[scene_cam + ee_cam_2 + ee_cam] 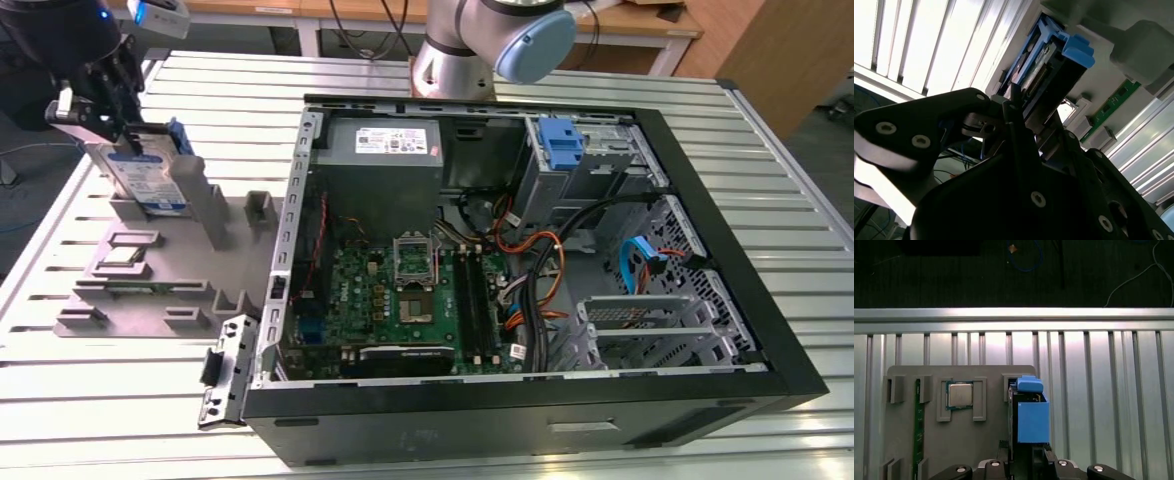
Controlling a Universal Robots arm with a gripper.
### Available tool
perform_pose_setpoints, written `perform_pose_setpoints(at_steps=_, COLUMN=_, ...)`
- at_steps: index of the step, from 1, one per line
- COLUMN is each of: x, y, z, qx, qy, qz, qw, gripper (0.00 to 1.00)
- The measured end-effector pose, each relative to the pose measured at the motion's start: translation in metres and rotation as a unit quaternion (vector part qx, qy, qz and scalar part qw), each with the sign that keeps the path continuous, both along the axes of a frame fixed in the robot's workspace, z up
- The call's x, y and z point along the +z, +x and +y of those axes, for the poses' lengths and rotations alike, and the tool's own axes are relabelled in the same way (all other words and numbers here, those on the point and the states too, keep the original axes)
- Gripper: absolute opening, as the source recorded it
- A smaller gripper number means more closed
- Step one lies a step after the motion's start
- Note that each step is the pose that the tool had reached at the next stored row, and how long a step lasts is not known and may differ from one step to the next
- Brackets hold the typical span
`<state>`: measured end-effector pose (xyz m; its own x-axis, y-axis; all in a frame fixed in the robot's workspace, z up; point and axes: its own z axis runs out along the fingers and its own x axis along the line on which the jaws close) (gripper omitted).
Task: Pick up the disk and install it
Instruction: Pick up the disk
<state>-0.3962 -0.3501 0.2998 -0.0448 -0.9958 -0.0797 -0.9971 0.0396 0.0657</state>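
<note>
- arm (pixel 470 40) is based behind the computer case (pixel 790 372), at the top of the exterior view; its far end is over the top left corner of that view
- gripper (pixel 114 135) points down at the table (pixel 80 400), wrist above, right over the holder tray (pixel 174 292)
- gripper is closed on the disk (pixel 144 182); in the second wrist view the black fingers (pixel 1013 107) sit on both sides of its end and touch it
- disk stands on edge in a slot at the back of the holder tray, label facing the exterior view, blue frame on its upper and side edges
- disk's lower edge is down between the grey posts of the tray, so it is not clear of the slot
- first wrist view: blue frame end (pixel 1032 420) sits just ahead of the gripper, chip (pixel 960 395) in its own pocket beside it, green memory stick (pixel 918 426) further along the tray
- tray lies just beside the case's open side wall, on the exterior view's left
- table edge (pixel 1014 315) runs beyond the tray, dark floor past it
- free space above the disk
- case lies open on its side with the board exposed; blue bracket (pixel 561 145) is in the bay at the back corner, on the exterior view's right
- loose cables lie between board and bays
</note>
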Motion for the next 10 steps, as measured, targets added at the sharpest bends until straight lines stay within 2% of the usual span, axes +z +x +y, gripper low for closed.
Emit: perform_pose_setpoints(at_steps=10, x=0.0000, y=0.0000, z=0.0000, qx=0.000, qy=-0.0005, qz=0.0001, qw=1.0000, gripper=0.35)
